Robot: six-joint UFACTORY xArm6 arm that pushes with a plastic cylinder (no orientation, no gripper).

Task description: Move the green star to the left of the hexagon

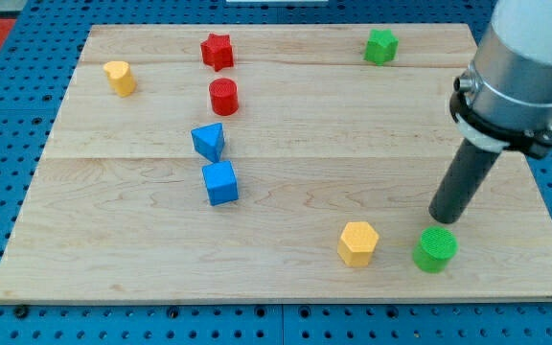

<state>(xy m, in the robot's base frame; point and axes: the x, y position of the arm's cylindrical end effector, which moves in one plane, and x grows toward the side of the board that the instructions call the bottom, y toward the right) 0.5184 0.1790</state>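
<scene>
Hexagon (357,242) btm-right, cylinder (435,249) just to its right, cube (220,182) well left

Eight blocks sat on the wooden board (286,125). Two red: star (217,51), cylinder (223,96). Two blue: triangular prism (209,141), cube (220,182). Two yellow: hexagon (357,242), a small block (119,78) toward the top-left corner. Two green: one (380,46) at the top edge, one (435,249) near the bottom-right corner.

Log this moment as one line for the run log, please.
my tip: just above green block, lower right | green star: top right, untouched | yellow hexagon: left of that green block
</scene>
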